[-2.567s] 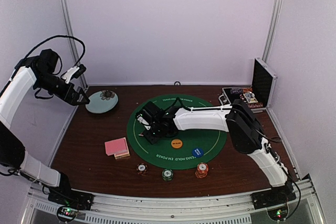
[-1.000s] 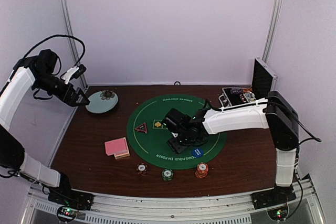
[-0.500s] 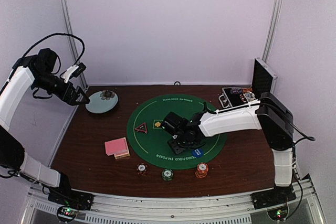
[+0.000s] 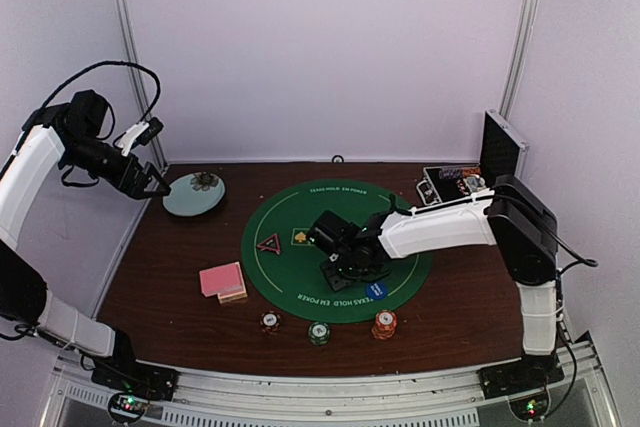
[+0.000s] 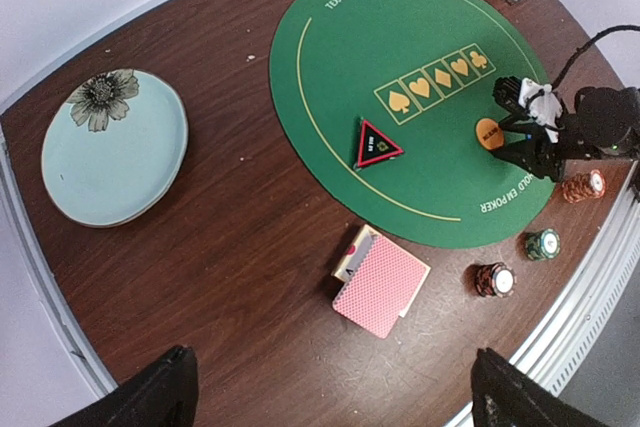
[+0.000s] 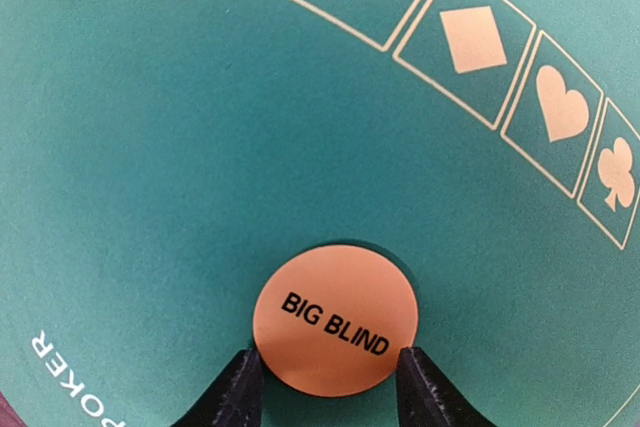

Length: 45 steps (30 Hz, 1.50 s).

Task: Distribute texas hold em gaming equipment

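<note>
- Three chip stacks [image 4: 318, 331] stand in a row on the table [image 4: 160, 277], just off the near edge of the green mat [image 4: 290, 212]. They are not yet shared out to any seat.
- Pink-backed cards [image 4: 222, 280] lie in one pile just left of the mat, undealt.
- Triangle marker [image 4: 268, 243] is on the mat's left part and the blue disc [image 4: 376, 290] is near its front rim. Both look placed.
- Orange disc [image 6: 335, 318] lies flat on the mat, in front of the suit boxes.
- Right gripper [image 6: 330, 387]: jaws part-way open, astride the orange disc with pads at its rim. Cannot tell if they pinch it.
- Left gripper [image 4: 150, 184]: jaws wide open and empty, raised beside the pale blue plate [image 4: 172, 202].
- Judgement: early to middle. Cards and chips are left to do, and the open case [image 4: 455, 179] holds more items.
</note>
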Tool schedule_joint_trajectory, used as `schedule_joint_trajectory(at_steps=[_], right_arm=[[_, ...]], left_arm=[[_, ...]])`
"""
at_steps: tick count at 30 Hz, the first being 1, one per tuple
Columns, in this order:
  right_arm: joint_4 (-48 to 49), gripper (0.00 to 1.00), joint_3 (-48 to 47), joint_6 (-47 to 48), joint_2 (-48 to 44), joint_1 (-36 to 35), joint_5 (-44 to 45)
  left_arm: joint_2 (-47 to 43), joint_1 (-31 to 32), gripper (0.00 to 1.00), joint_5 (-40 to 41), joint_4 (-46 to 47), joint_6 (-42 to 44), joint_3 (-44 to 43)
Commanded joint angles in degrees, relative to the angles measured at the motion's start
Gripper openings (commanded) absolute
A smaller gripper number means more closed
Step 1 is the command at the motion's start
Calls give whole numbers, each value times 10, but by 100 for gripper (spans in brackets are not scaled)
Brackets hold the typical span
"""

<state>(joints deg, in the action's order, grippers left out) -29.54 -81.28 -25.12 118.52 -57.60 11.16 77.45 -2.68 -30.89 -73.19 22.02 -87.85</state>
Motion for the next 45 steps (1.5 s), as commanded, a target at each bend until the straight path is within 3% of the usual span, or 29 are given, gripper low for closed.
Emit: schedule_joint_trajectory(at_steps=[1,14,32,38,45], right_arm=[[17,48,-14,-8,36,35,23],[29,44,-81,17,84,98,9],[6,42,-296,81,216,186,-32],[-58,41,-406,66,282,216,-89],[-64,42,-437,58,292,218,-98]], left_arm=[[-9,-2,98,-2,3,-3,-18],[-20,-1,98,15,3,7,-9],[-16,-1,97,10,3,13,3],[-21,-1,98,7,3,19,14],[-21,-1,97,6,8,22,23]])
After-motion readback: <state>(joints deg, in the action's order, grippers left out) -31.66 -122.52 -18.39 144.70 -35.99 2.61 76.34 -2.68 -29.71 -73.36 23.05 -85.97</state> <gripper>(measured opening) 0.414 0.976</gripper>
